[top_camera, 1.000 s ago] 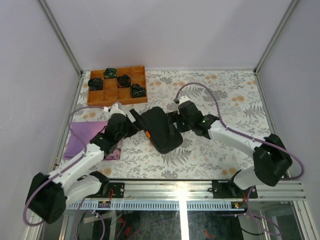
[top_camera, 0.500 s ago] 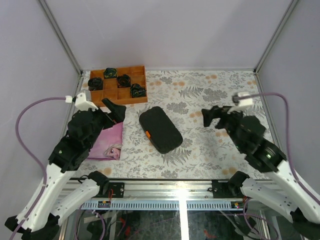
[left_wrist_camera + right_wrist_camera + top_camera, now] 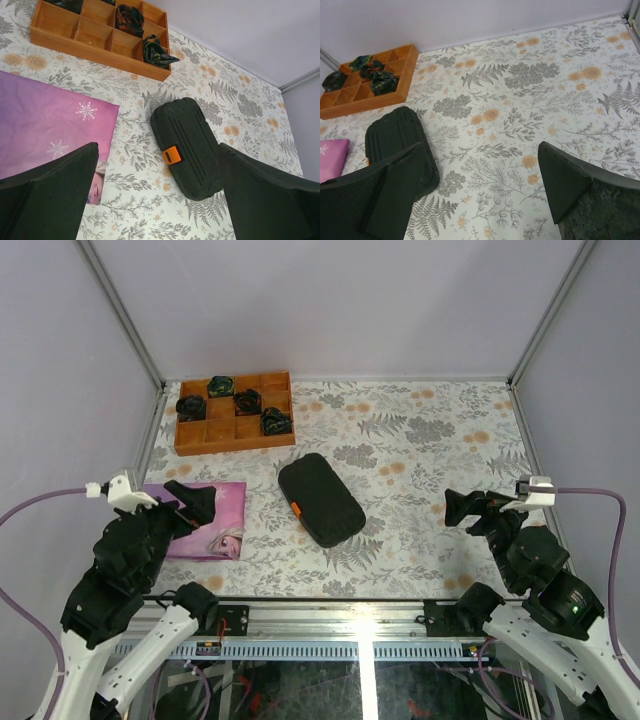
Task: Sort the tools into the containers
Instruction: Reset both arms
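Black tool case [image 3: 320, 499] between left claw [image 3: 192, 502] and right claw [image 3: 465, 510], untouched; both spread.

You can read no text, label, brand or number in any view. The case [image 3: 192, 150] shows only moulded ribs and a plain orange latch [image 3: 171, 155]. The pink cloth [image 3: 45, 125] carries white snowflake prints and part of a printed picture at its corner, with no words you can make out.
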Robot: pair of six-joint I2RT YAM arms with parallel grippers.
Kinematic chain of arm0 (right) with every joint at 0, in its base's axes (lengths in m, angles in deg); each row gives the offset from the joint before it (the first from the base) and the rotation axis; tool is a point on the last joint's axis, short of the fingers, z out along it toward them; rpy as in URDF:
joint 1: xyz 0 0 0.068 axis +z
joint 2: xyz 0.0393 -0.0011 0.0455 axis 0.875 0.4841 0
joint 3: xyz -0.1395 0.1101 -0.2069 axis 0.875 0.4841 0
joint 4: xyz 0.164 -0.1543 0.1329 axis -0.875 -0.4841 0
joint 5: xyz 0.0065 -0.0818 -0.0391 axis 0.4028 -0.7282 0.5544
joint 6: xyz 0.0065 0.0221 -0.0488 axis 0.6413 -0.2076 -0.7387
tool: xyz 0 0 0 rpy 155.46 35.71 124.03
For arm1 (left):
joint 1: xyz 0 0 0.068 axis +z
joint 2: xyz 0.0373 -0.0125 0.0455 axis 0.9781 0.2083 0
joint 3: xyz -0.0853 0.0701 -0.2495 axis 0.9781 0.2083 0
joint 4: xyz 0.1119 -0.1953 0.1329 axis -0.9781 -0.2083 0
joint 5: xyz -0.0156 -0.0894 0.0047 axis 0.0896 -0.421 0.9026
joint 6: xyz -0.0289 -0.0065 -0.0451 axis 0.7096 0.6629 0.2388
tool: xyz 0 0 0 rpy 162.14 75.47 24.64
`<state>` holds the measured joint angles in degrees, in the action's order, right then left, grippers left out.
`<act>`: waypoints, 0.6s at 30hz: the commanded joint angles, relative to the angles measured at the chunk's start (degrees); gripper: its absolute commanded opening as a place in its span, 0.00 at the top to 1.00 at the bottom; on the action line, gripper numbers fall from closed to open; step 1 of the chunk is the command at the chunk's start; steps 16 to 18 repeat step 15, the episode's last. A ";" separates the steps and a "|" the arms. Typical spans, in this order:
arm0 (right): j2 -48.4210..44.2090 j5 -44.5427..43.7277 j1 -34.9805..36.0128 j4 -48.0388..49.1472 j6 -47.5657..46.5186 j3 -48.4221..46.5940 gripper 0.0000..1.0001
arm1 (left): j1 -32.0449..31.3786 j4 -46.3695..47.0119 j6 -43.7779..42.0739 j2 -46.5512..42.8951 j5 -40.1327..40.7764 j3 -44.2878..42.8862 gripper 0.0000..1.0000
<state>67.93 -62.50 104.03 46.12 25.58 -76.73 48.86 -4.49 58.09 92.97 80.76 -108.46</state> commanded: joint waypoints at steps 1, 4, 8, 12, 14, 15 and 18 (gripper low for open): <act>-1.76 -3.30 -0.05 -2.14 2.11 1.15 0.01 | 0.25 0.30 1.76 -4.91 2.54 2.85 0.00; -1.73 -3.39 0.00 -2.93 2.73 1.32 0.01 | 0.18 2.83 2.00 -7.42 1.81 5.36 0.00; -1.30 -3.42 -0.01 -2.92 2.37 0.91 0.01 | 0.21 2.93 1.86 -6.93 2.41 5.78 0.00; -1.28 -2.98 -0.02 -3.27 2.93 0.98 0.01 | 0.20 2.68 2.16 -5.78 2.92 5.69 0.00; -1.13 -2.67 -0.01 -3.24 3.14 1.22 0.01 | 0.21 2.66 2.16 -5.63 3.22 5.75 0.00; -1.07 -2.61 -0.02 -3.34 3.31 1.23 0.01 | 0.20 2.68 2.12 -5.63 3.39 5.79 0.00; -1.07 -2.61 -0.02 -3.34 3.31 1.23 0.01 | 0.20 2.68 2.12 -5.63 3.39 5.79 0.00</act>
